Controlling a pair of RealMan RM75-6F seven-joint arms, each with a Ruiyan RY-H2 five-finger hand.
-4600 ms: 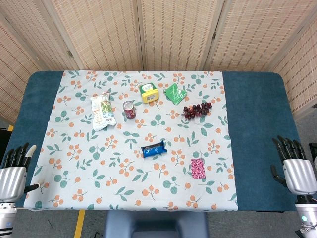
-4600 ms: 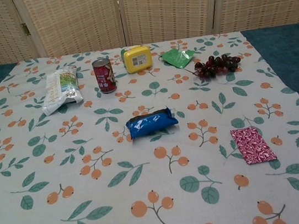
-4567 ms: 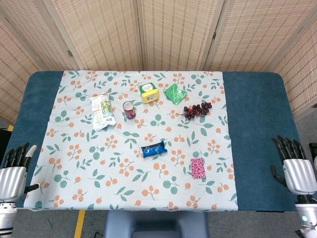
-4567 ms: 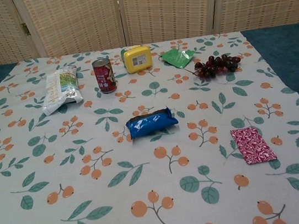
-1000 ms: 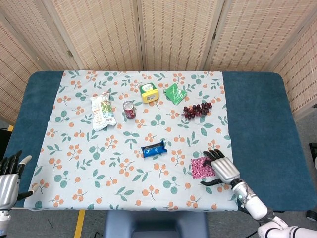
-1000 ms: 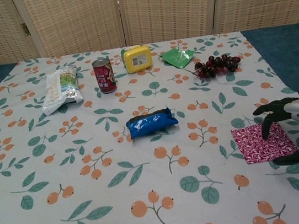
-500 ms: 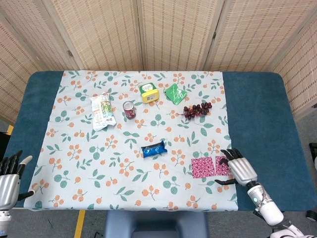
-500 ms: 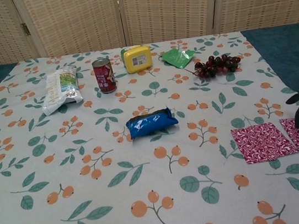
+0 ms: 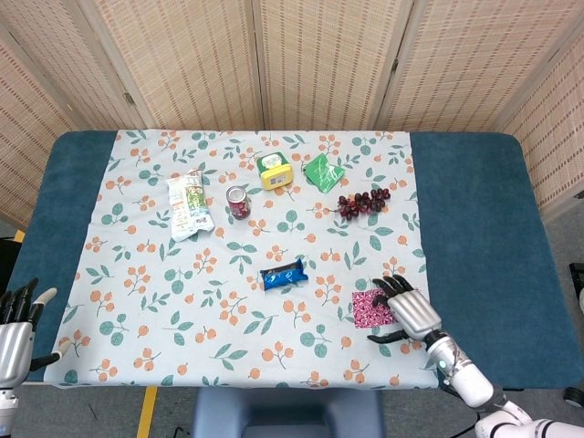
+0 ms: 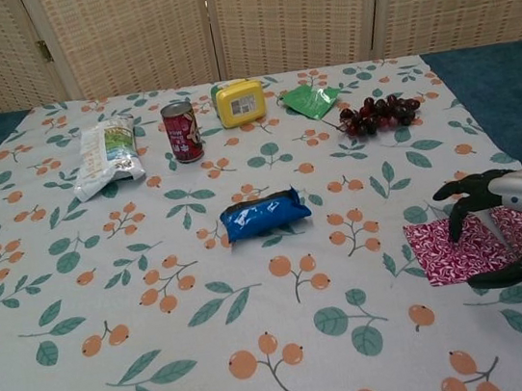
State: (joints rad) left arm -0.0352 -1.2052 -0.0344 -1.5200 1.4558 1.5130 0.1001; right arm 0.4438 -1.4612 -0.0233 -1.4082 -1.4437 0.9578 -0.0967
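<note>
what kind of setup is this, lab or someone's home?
Probably a lab test table: woven screens close off the back, and a leaf-print cloth carries spread-out snacks such as a soda can and grapes.

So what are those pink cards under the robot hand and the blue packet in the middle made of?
The pink cards look like stiff printed cardboard, flat with a candy-swirl pattern. The blue packet seems glossy plastic or foil wrap: it shines and puffs up. The right robot hand over the pink cards looks like silver metal with black fingers.
</note>
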